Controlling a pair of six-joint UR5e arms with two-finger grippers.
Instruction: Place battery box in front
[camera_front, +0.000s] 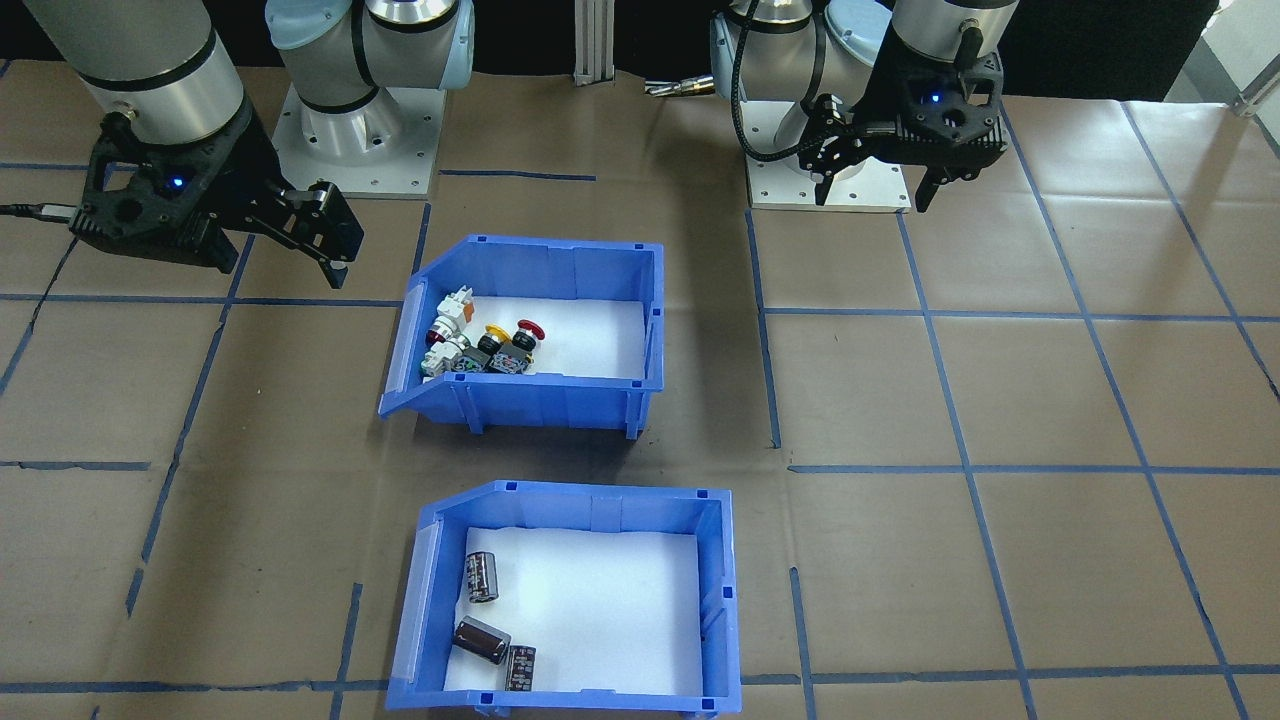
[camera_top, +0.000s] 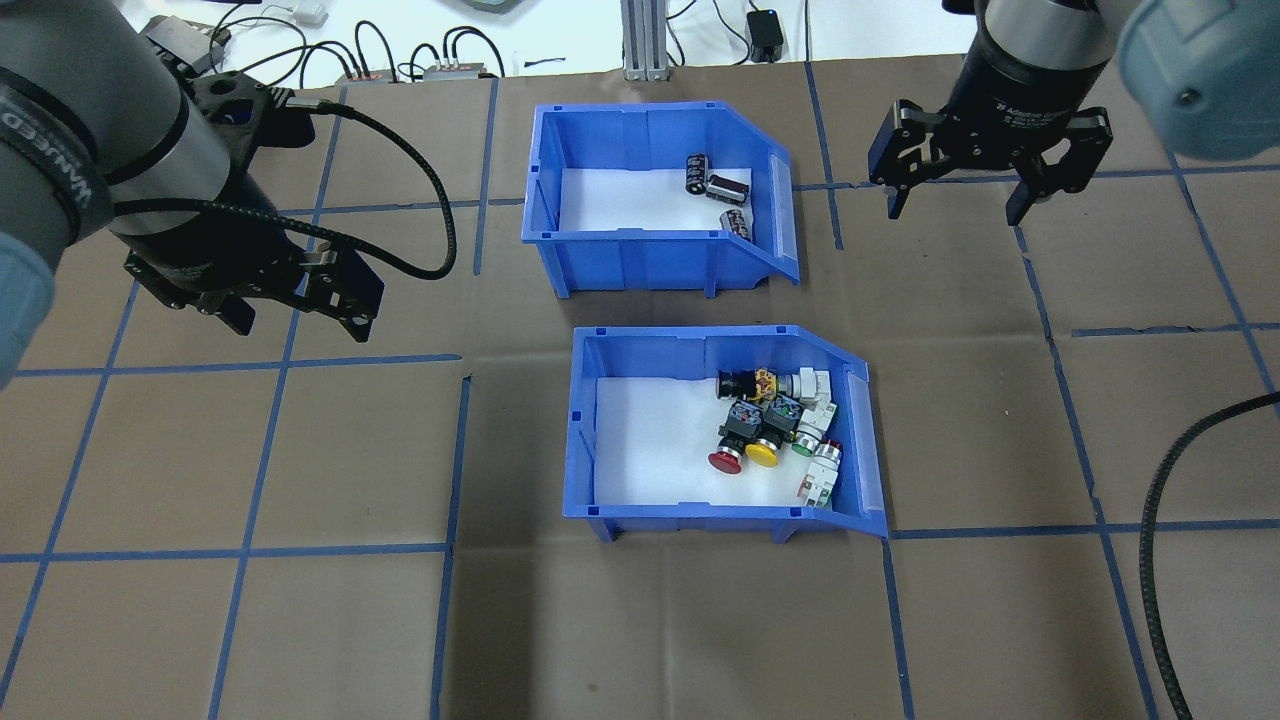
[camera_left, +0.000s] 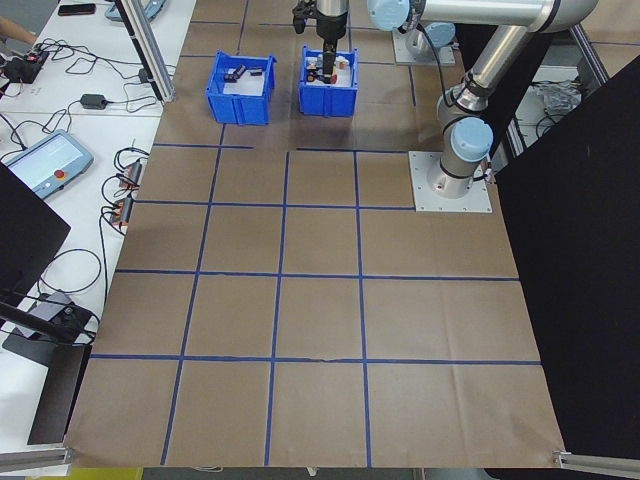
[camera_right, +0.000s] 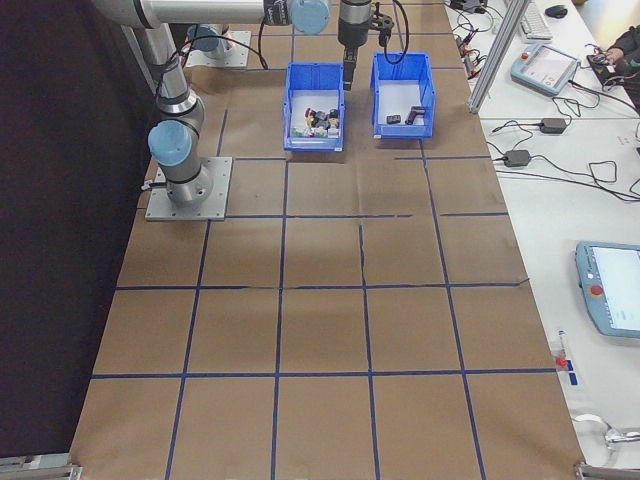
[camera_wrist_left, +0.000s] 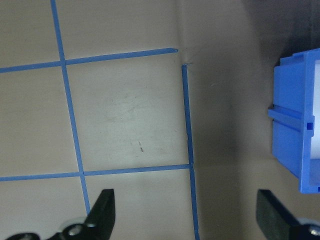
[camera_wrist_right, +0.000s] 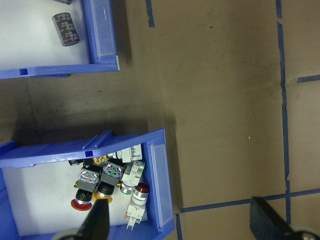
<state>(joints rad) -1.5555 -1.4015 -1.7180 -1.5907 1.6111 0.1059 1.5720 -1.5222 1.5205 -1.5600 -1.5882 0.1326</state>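
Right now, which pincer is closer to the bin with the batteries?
The right pincer. It hangs open just past the sloped end of the battery bin, while the left pincer hovers farther off beyond its square end.

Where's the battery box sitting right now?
In the overhead view the battery box sits at the table's far middle, directly behind the switch bin, untouched by either gripper.

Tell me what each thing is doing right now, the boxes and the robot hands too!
battery box: upright on the table, far from the robot, holding three dark cells, untouched.
switch box: upright on the table, nearer the robot, switches piled at its sloped end, untouched.
left gripper: fingers open, empty, hovering over bare table.
right gripper: fingers open, empty, hovering beside the battery box.
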